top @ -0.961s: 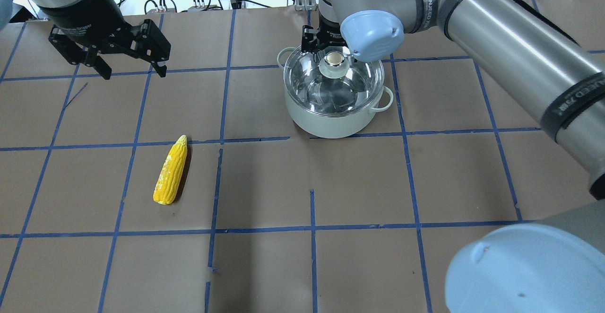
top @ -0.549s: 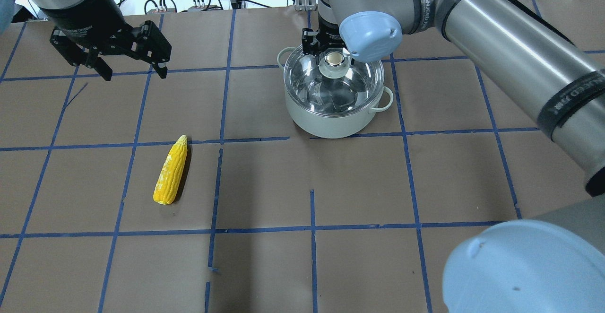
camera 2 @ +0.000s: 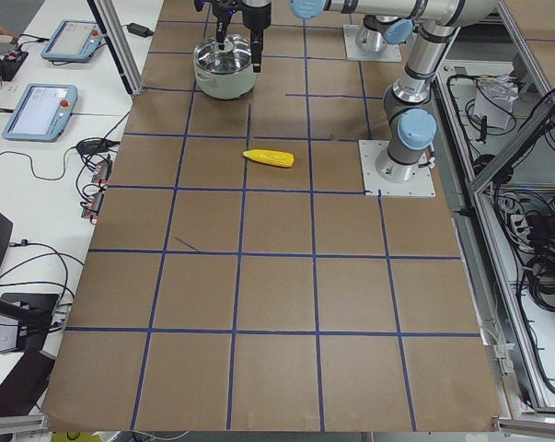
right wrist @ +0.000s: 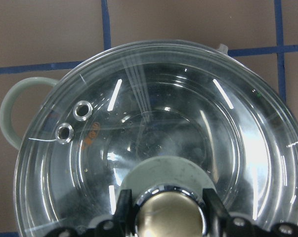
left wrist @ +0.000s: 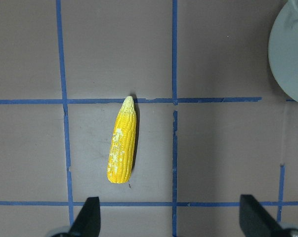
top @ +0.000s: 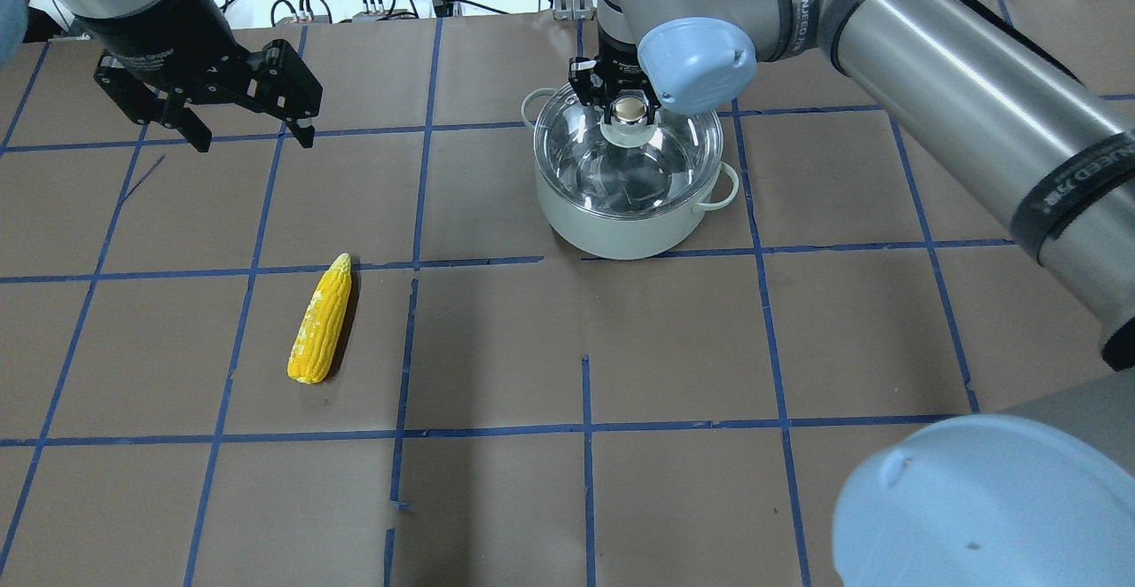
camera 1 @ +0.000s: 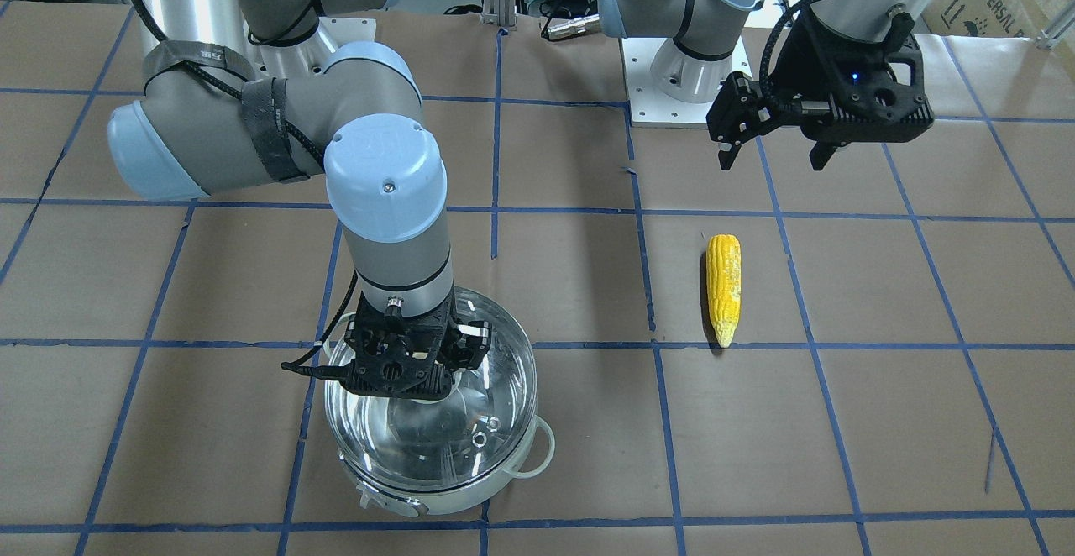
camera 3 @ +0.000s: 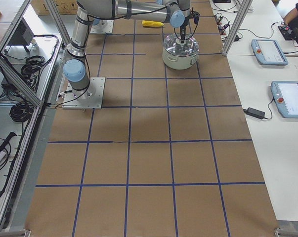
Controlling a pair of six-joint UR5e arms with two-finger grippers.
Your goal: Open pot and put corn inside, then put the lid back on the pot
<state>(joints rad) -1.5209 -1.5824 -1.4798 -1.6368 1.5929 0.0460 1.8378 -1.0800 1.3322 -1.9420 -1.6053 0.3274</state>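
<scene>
**Lid knob gripped by the right gripper; corn lying free on the table**

About midway across the table, the left gripper (top: pixel 253 136) is held above the surface, its jaws spread wide with nothing between them. Also about midway across the table and on the robot's left side, the corn (top: pixel 320 321) is laid flat with its pointed tip turned toward the far edge, well apart from the pot (top: pixel 621 228). Toward the far edge, the pot is stood upright with the lid (top: pixel 638 170) seated on its rim. The knob (top: pixel 629 109) is clamped by the right gripper (right wrist: pixel 167 210), whose fingers (right wrist: pixel 124 205) are pressed against two opposite sides of it.
</scene>
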